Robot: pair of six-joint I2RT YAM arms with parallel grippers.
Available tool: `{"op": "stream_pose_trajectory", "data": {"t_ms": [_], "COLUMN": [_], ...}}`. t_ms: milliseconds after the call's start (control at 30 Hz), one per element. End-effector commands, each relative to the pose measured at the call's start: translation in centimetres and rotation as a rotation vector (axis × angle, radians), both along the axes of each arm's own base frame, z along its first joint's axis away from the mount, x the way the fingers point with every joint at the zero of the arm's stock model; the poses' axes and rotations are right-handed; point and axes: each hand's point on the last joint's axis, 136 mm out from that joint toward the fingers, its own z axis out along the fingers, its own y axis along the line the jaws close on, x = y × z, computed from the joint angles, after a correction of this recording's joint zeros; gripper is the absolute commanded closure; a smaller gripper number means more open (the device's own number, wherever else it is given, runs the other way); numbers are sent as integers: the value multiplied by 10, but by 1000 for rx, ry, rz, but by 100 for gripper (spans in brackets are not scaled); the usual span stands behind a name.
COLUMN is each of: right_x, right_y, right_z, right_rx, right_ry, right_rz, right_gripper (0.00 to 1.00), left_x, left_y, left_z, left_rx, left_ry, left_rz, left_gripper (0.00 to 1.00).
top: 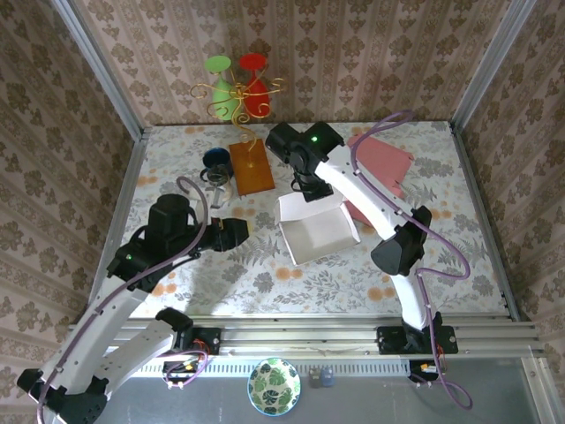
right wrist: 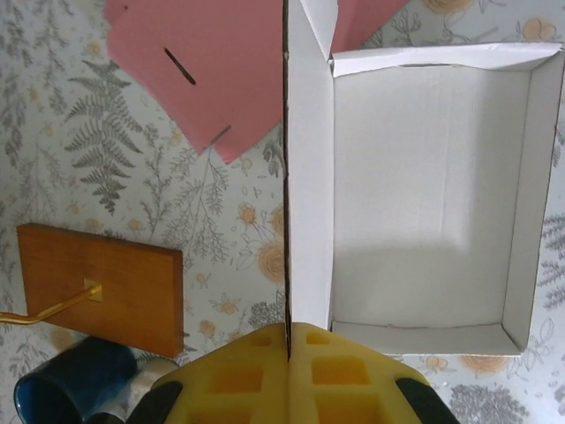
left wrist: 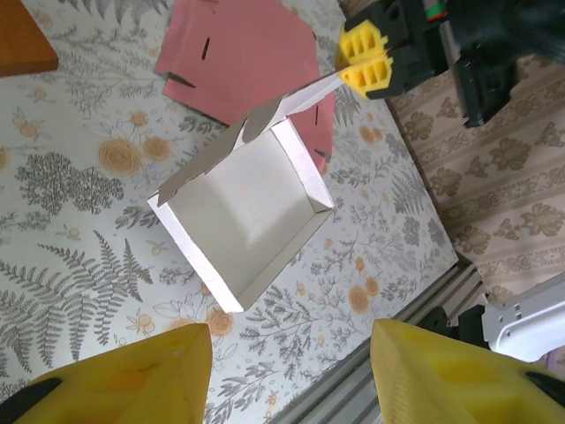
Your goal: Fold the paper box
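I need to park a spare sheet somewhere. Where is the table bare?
Bare cloth lies along the near edge in front of the white box, between the arms, and at the right past the pink sheet. The back is crowded: blue cup, wooden board, right hand.

Top cam: high, behind the rig, angled down over the whole table (top: 265, 274). Left wrist cam: set back, looks past left gripper (left wrist: 291, 371) at white box (left wrist: 243, 225), well ahead of its fingertips. Right wrist cam: close in, box wall right at right gripper (right wrist: 289, 340). All three share box and pink sheet (right wrist: 212, 62).
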Motion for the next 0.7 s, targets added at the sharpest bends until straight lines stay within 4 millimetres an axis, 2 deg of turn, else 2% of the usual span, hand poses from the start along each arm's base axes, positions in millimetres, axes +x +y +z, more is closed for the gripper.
{"op": "stream_pose_trajectory", "data": {"t_ms": [0,233,367,467,567,667], "right_x": [-14,-12,-6,3,8,14], "right_y": [-4,1,6,7,1,-11], "right_z": [-21,-36,-44,-48,-41,-21], "right_rx": [81,128,166,199,188,141], "right_ry": [69,82,58,6,-52,-133], "right_rz": [-296,-326,-292,-255,-204,-125], "right_gripper": [100,100,91,78,67,63], "left_x": [0,6,8,10,11,14], "left_y": [-5,-11,-11,-12,-12,-13], "left_z": [-3,-14,-23,-29,-36,-42], "left_rx": [-11,2,20,37,63,88], "left_ry": [3,12,20,27,36,39], "left_rz": [-19,-31,-35,-37,-37,-40], "left_gripper": [49,49,49,48,47,46]}}
